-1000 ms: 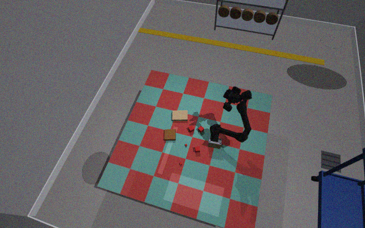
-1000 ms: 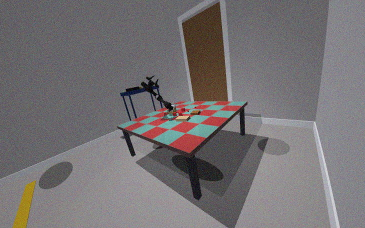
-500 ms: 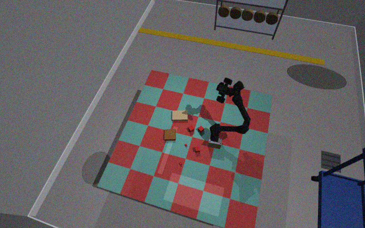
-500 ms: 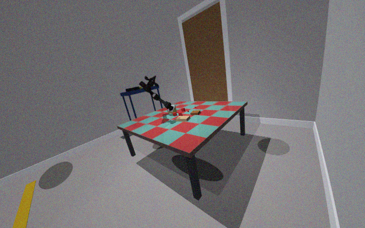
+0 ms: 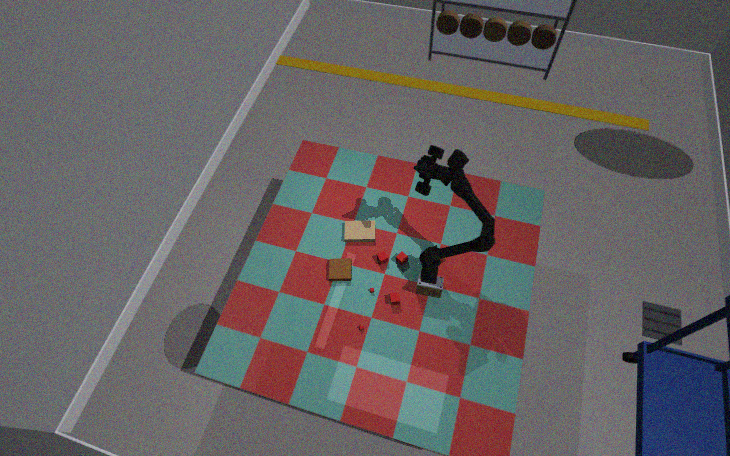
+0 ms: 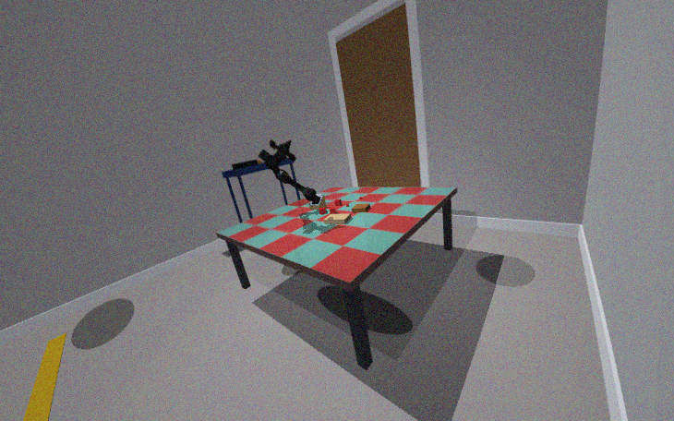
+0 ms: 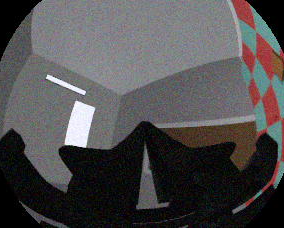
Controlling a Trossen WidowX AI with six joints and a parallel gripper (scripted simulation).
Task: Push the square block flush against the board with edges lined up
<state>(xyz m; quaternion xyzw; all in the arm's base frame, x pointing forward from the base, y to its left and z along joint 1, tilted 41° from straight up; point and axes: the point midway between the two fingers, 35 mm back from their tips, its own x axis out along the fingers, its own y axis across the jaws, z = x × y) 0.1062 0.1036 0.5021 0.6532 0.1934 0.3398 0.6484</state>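
The pale rectangular board (image 5: 359, 231) (image 6: 338, 219) lies flat on the checkered table. The brown square block (image 5: 339, 269) (image 6: 360, 208) (image 7: 278, 65) lies flat, apart from the board, with bare table between them. In the top view the block is below the board and a little to the left. My gripper (image 5: 418, 167) (image 6: 288, 143) (image 7: 144, 125) is shut and empty, its fingertips together in the wrist view. It is high above the table, up and to the right of the board in the top view, well away from both parts. The board is not identifiable in the wrist view.
Red cubes (image 5: 382, 257) (image 5: 402, 258) lie between the board and the arm's base (image 5: 429, 287). Another red cube (image 5: 393, 298) and small red bits (image 5: 371, 290) (image 5: 360, 327) lie right of and below the block. The table (image 5: 311, 157) (image 6: 350, 264) has red and teal squares.
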